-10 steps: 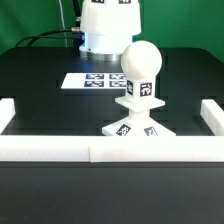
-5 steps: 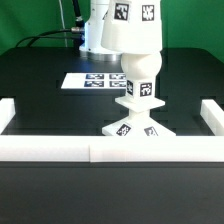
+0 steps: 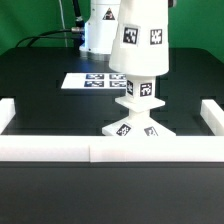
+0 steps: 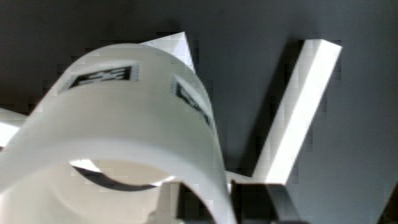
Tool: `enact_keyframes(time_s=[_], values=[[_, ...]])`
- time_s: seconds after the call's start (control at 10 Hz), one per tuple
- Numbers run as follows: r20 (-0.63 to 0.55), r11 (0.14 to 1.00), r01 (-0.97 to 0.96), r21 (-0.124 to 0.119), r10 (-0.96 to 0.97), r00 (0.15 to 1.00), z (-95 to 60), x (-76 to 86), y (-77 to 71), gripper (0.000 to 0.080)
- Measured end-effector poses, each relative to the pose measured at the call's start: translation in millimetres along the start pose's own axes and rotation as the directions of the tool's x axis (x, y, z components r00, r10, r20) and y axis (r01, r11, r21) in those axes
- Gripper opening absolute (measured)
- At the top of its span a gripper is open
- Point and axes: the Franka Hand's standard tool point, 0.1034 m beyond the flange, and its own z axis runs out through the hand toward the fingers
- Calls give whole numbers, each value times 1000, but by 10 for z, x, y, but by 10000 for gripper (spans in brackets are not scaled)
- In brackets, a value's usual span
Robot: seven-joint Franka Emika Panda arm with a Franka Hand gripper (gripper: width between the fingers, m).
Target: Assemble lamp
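Note:
In the exterior view the flat square lamp base (image 3: pixel 135 127) lies against the front rail, with the bulb's tagged stem (image 3: pixel 140 90) standing upright on it. The white cone shade (image 3: pixel 141 42), tags on its side, hangs over the bulb and hides the bulb's round top. A gripper fingertip just shows at the top edge of this frame, right of the shade. In the wrist view my gripper (image 4: pixel 228 206) is shut on the shade's rim wall, and the shade (image 4: pixel 125 120) fills most of the picture. A white corner of the base (image 4: pixel 173 42) shows past the shade.
The marker board (image 3: pixel 92 80) lies behind the lamp. White border rails run along the front (image 3: pixel 100 150), the exterior view's left (image 3: pixel 8 113) and right (image 3: pixel 212 110); one rail shows in the wrist view (image 4: pixel 302 100). The arm's white base (image 3: pixel 98 35) stands at the back.
The shade has come down from above the frame over the bulb. One second ago the bulb's round top was bare; now the shade covers it.

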Motion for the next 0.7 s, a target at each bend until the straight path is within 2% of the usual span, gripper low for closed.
enact_keyframes(time_s=[0.2,0.7], values=[[8,1000,-3,0,3,1000,112,-19,31,45],[21,1000,-5,1,5,1000,223,-43,61,45]])
